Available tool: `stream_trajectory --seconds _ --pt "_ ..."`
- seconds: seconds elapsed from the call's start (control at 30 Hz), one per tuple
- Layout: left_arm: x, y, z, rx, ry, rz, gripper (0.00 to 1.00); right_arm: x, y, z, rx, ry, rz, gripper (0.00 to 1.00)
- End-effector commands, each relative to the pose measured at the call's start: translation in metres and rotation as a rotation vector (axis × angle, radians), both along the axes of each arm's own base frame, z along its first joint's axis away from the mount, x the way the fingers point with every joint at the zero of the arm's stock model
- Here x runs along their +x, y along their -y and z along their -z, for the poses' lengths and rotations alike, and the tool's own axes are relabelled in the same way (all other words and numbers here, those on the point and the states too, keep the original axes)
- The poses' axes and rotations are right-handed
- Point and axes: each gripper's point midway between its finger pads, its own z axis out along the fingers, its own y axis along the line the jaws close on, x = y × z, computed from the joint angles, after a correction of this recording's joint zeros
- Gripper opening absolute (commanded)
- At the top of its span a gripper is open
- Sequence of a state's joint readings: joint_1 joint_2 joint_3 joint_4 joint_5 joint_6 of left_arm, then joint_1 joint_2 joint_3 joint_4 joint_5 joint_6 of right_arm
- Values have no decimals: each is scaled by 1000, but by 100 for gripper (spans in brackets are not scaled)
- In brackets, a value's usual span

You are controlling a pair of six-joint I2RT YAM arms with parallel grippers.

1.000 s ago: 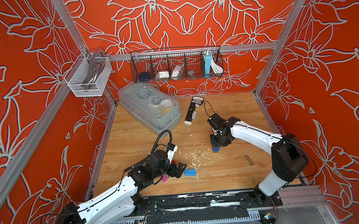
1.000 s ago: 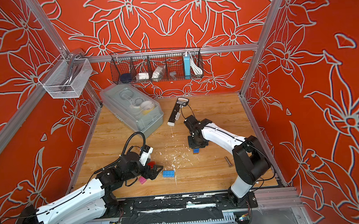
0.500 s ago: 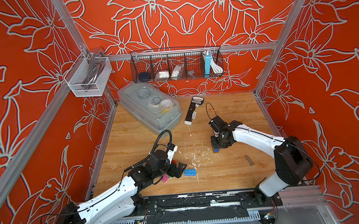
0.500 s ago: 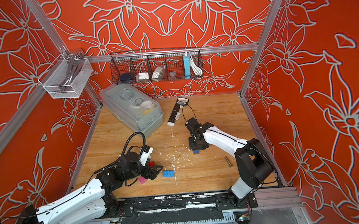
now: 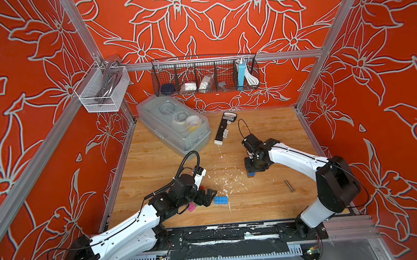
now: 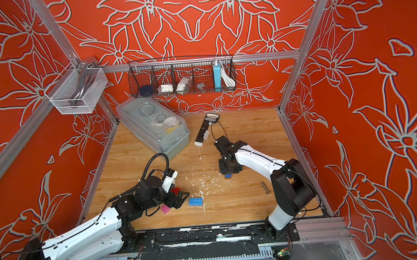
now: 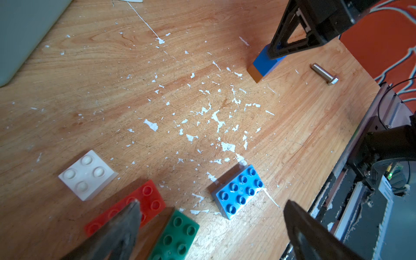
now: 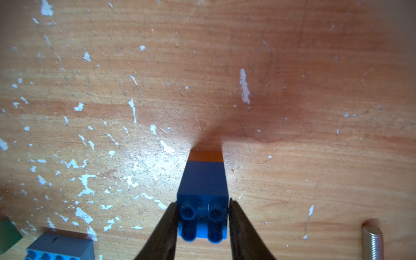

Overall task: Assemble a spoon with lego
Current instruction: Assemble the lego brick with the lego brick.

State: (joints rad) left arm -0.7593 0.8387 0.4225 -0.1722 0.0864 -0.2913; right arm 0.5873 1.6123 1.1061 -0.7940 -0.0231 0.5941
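Barely shifted, the right gripper straddles the blue-and-brown stack on the flecked wooden table, grip unclear, left gripper gaping empty, orange floral walls around.

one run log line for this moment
left gripper: open, near red brick, green brick | right gripper: jaws flanking upright blue-brown stack, grip unclear | light blue brick: loose

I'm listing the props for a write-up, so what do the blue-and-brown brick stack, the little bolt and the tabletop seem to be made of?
The blue-and-brown stack: moulded plastic, smooth with a slight sheen; hollow round studs on top.
The bolt: bare metal, likely steel; silvery shine, threaded shank, hex head.
The tabletop: wood or wood-look laminate, cannot tell which; visible grain, scratched surface.
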Motion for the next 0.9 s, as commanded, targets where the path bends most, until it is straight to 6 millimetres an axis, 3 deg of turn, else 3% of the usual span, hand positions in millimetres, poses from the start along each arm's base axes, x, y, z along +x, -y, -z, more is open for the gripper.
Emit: stream_trajectory --seconds 0.0,0.23,0.33,0.47,0.67,0.87 --pt "-1 -3 2 12 10 -2 98 -3 8 -7 -37 -22 7 50" --pt "-1 -10 1 -7 34 -42 98 -2 15 -47 -44 45 13 67" --pt "5 -28 1 3 54 -148 98 -14 16 -64 -32 81 29 72" --pt "20 -57 -7 2 66 -326 98 -38 -1 -78 9 123 23 76" --pt "46 -93 -17 -124 -48 -503 98 -70 -48 -62 67 112 -3 78" --pt "43 -104 -13 -114 -46 -543 98 -88 -103 -33 76 74 -55 79"
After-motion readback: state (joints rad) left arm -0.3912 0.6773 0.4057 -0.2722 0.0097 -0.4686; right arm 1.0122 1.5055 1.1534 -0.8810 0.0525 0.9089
